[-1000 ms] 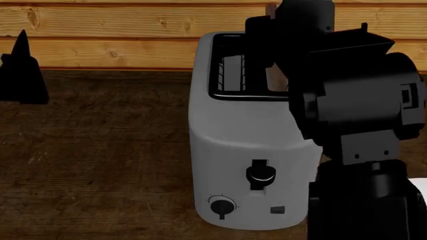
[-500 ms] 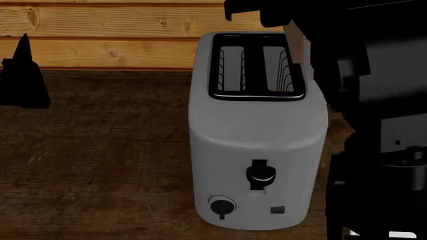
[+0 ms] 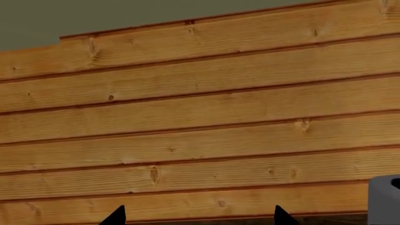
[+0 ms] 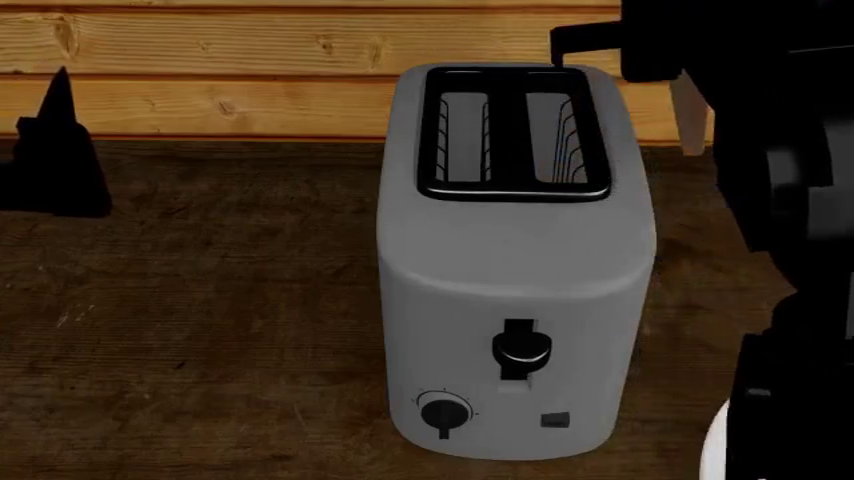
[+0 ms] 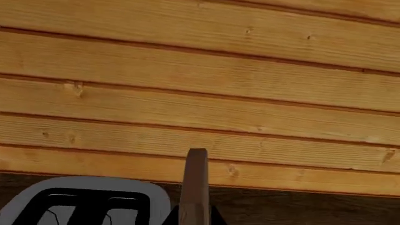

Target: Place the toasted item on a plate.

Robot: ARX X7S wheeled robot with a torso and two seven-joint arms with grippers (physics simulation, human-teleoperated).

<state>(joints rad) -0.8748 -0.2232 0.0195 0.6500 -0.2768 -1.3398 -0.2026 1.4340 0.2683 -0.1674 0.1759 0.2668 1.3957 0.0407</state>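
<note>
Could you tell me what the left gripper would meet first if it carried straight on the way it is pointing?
Most likely the wooden plank wall: the left gripper faces it squarely with nothing between. The toaster sits off to one side, apparently outside that line, though depth is hard to judge.

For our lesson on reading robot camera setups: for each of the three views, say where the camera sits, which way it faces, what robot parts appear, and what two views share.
Head view: on the robot's head, facing forward and down at the grey two-slot toaster on the dark wooden table; black right arm at right, left gripper at left.
Left wrist view: near the left gripper, facing the wooden plank wall; fingertips show.
Right wrist view: near the right gripper, facing wall and toaster; it holds the thin brown toast slice.
All share the toaster.
</note>
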